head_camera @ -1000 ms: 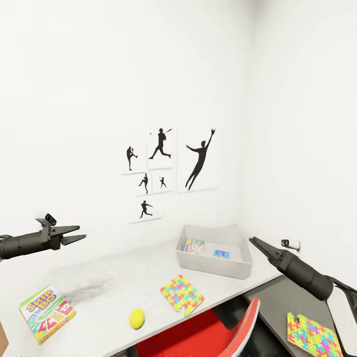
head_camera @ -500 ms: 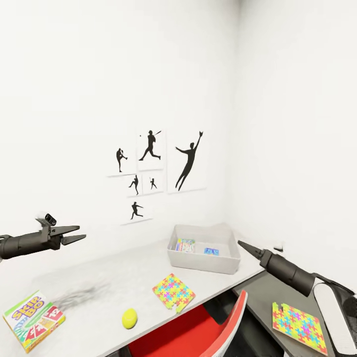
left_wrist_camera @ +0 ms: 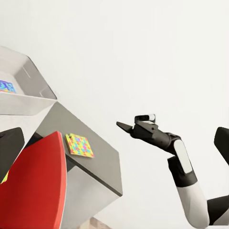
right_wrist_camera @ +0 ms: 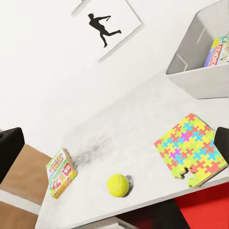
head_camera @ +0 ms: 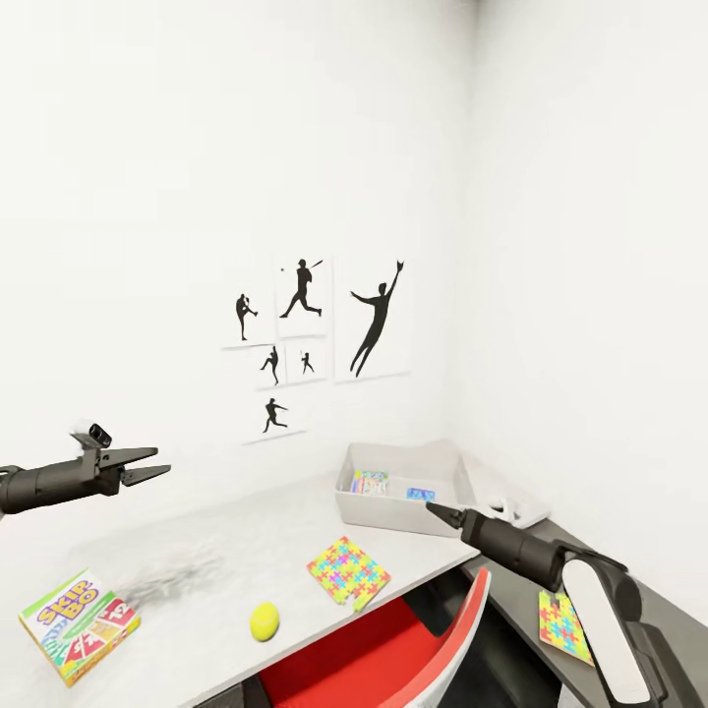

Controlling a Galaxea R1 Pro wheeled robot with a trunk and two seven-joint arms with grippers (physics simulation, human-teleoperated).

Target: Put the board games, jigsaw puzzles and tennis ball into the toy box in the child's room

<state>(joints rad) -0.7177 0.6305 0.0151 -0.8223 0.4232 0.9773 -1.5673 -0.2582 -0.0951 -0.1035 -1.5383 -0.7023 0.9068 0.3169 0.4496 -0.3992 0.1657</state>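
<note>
White walls; head view: left gripper (head_camera: 147, 464) jaws apart, right gripper (head_camera: 433, 509) jaws apart; right wrist view: tennis ball (right_wrist_camera: 118, 184)

A bright white corner room with sports pictures above a worktop.

Plain white walls (head_camera: 551, 197) meet in a corner, evenly lit. A cluster of black silhouette prints (head_camera: 320, 339) of ball players hangs on the wall above the pale grey worktop (head_camera: 236, 551). A lower dark grey section (head_camera: 521, 629) adjoins its right end. A red chair (head_camera: 393, 654) is tucked under the near edge. Brown wood floor (right_wrist_camera: 24, 176) shows beyond the left end.
</note>
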